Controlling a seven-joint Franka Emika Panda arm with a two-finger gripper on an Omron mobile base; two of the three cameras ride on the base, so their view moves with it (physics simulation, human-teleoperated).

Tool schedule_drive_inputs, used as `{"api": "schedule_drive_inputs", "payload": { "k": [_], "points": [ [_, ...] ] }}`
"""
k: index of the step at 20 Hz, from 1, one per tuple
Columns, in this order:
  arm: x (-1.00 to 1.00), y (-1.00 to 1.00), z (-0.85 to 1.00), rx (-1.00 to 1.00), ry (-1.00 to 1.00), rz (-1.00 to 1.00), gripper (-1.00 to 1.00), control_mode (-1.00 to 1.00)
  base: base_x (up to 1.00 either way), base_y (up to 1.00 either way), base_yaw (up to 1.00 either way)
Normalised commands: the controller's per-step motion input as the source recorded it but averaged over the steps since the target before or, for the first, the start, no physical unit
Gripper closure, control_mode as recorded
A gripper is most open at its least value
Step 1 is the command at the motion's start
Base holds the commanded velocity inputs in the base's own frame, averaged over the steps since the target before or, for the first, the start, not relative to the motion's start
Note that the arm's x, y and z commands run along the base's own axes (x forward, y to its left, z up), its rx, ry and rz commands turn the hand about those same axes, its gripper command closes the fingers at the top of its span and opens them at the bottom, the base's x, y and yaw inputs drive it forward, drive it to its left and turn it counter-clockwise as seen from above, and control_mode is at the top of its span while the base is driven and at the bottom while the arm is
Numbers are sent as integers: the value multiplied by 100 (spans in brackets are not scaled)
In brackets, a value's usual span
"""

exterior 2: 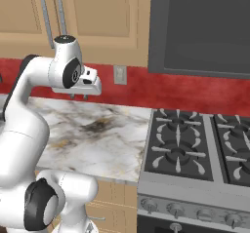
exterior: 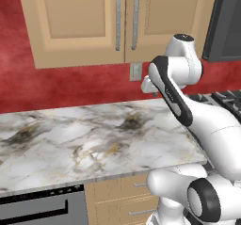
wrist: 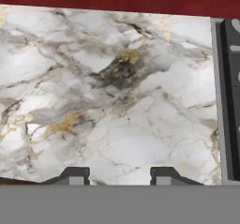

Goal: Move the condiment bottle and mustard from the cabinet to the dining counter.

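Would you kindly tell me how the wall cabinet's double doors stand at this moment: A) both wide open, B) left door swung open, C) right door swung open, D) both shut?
D: both doors of the cabinet sit flush, their silver handles side by side.

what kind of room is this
A kitchen, rendered rather than real: a gas stove beside a marble counter, closed wooden wall cabinet above, red wall behind. The robot's gripper hangs open over the counter.

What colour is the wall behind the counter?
Deep mottled red. The wall shows best in the left base view, between the cabinet and the marble counter.
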Motion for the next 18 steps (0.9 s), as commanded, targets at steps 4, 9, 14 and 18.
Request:
{"api": "schedule_drive_inputs", "payload": {
  "k": [4, 9, 14, 18],
  "points": [
    [-12, 3, 5, 0, -9, 0, -100, -100, 0, 0, 0],
    [-7, 17, 45, -6, -40, 6, -100, -100, 0, 0, 0],
    [0, 9, 50, -3, -61, 1, -100, -100, 0, 0, 0],
    [0, 13, 49, 0, -53, -1, -100, -100, 0, 0, 0]
  ]
}}
